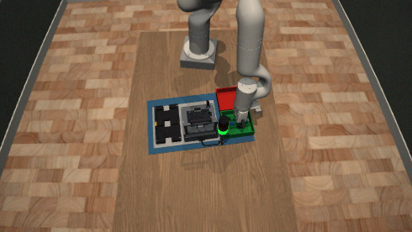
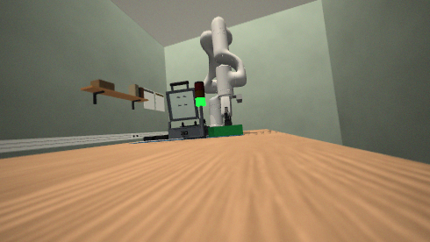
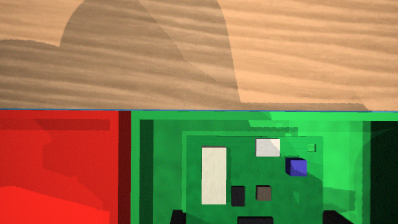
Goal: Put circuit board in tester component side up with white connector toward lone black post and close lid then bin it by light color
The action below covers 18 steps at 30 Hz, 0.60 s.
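The circuit board (image 3: pixel 250 172) lies level inside the green bin (image 1: pixel 240 134) (image 2: pixel 232 131) (image 3: pixel 200 115), component side up; its long white connector (image 3: pixel 214 175) is on the left in the wrist view. In the exterior view no board shows above the bin's rim. My gripper (image 1: pixel 240 124) (image 3: pixel 256 219) is shut on the board, a black finger at each side edge. The bin wall hides the fingertips in the exterior view. The signal light (image 1: pixel 223 131) (image 2: pixel 200 102) glows green. The tester (image 1: pixel 201 134) (image 2: pixel 186 132) holds no visible board, and its lid (image 2: pixel 182 104) stands open. Clearance beneath the board cannot be told.
The red bin (image 1: pixel 226 89) (image 3: pixel 124 160) stands beside the green bin, toward the robot base. The light's post stands close between tester and green bin. The black tray (image 1: pixel 161 135) is at the mat's far left in the top view. A cable (image 1: pixel 210 145) runs from tester to light.
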{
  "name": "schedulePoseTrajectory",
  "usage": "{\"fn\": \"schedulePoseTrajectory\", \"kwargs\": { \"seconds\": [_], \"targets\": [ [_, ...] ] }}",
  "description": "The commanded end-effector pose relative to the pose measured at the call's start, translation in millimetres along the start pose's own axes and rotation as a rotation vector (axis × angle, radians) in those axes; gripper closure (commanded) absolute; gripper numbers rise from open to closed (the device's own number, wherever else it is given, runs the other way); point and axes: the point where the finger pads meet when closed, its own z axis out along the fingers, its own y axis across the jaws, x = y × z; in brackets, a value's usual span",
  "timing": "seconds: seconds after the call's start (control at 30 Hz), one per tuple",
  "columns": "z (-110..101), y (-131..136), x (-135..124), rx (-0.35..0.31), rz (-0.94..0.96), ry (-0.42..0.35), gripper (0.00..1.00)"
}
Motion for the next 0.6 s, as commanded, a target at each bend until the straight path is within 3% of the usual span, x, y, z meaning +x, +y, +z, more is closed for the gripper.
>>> {"fn": "schedulePoseTrajectory", "kwargs": {
  "seconds": [0.0,0.57],
  "targets": [
    [4,1,0,-0.002,0.000,0.001,0.21],
    [15,1,1,-0.002,0.000,0.001,0.21]
  ]
}}
